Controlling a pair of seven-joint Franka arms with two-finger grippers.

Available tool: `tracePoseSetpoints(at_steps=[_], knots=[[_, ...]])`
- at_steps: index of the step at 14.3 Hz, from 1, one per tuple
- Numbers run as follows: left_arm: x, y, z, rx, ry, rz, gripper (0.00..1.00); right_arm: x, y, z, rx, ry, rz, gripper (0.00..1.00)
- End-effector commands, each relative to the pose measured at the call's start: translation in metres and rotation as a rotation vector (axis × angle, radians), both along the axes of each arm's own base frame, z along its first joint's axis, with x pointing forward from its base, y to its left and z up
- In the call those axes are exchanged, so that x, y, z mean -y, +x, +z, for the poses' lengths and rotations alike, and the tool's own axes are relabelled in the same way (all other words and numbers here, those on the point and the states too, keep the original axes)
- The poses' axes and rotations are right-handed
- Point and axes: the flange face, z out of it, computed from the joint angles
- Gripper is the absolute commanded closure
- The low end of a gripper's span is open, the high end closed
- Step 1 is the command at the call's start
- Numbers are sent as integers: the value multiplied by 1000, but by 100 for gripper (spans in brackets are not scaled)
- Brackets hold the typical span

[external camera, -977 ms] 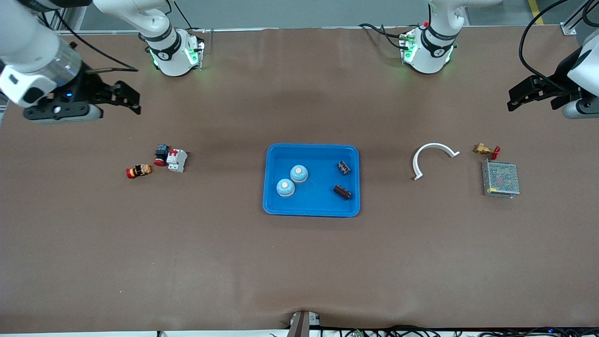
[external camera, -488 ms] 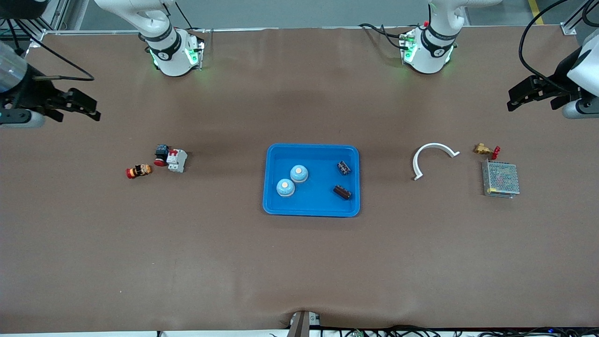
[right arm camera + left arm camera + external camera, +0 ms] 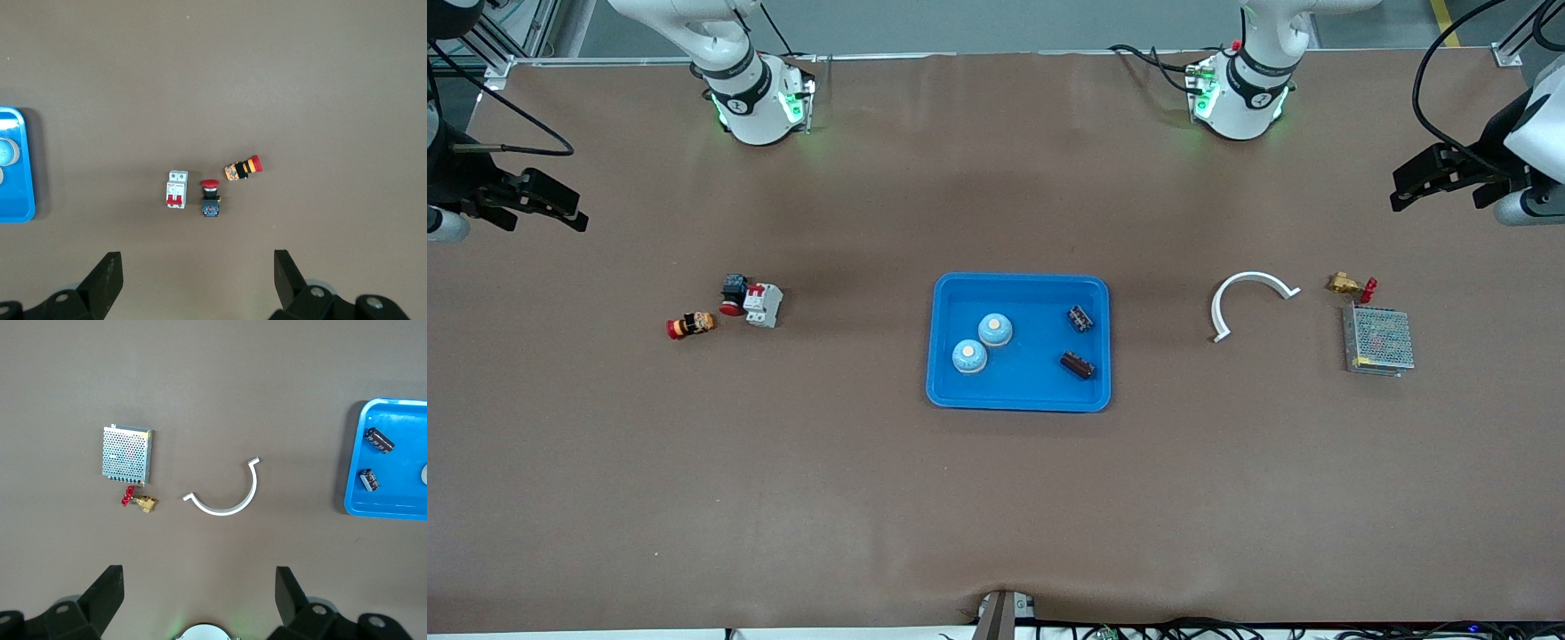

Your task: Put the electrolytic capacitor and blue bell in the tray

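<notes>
Both bells (image 3: 983,342) and both capacitors (image 3: 1080,341) lie in the tray (image 3: 1018,397), so the task looks done. The left end effector (image 3: 1440,182) and right end effector (image 3: 520,203) hang released and empty, well apart from the tray over opposite desk ends, likely parked clear.

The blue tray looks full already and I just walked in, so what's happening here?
Nothing is being handled. The shallow bright blue plastic tray holds two round blue bells and two dark cylindrical capacitors. The left tool hangs open over the left arm's end of the table, the right tool open over the right arm's end.
</notes>
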Motion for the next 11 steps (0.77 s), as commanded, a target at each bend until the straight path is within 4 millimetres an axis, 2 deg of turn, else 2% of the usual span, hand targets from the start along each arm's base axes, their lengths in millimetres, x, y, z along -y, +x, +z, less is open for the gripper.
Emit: tracePoseSetpoints(at_steps=[1, 3, 11], knots=[[2, 2, 3, 9, 1, -8, 0, 6, -10, 31, 14, -23, 1, 0], [2, 2, 3, 9, 1, -8, 0, 24, -10, 44, 23, -18, 26, 0], [2, 2, 3, 11, 1, -7, 0, 24, 1, 28, 0, -15, 56, 0]])
